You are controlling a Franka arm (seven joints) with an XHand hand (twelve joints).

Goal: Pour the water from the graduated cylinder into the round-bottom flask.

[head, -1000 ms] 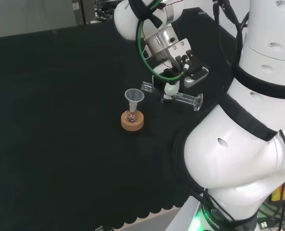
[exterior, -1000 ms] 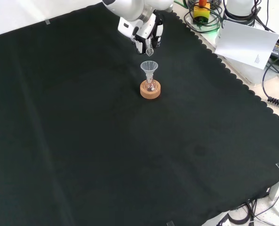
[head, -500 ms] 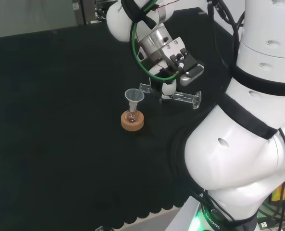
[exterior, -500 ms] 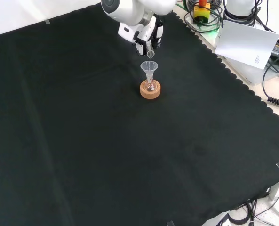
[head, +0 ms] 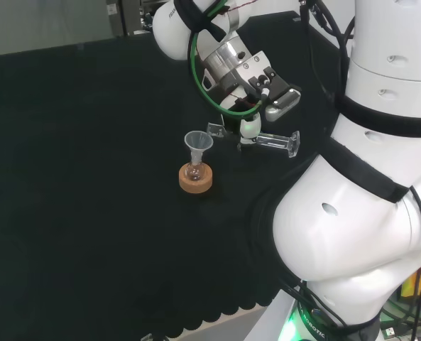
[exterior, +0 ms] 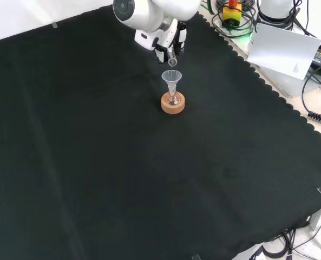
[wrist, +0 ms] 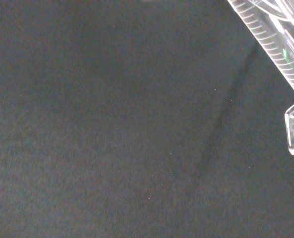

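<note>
The hand (head: 251, 126) is clasping the graduated cylinder (head: 267, 141), tipped nearly level, its mouth just above the funnel (head: 198, 141); pouring well is calling for a slow tilt, spout over the funnel's middle; the round-bottom flask (head: 193, 171) is sitting in its cork ring (head: 197, 180) toward the cloth's (exterior: 95, 162) far edge in the front view; water levels cannot be told.

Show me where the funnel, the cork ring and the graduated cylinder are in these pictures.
funnel (head: 198, 141), head view, on its wide rim.
cork ring (exterior: 172, 105), front view, on the ring's front side under the flask.
graduated cylinder (head: 272, 141), head view, on the clear tube, near its base, lying almost level in the hand.
</note>
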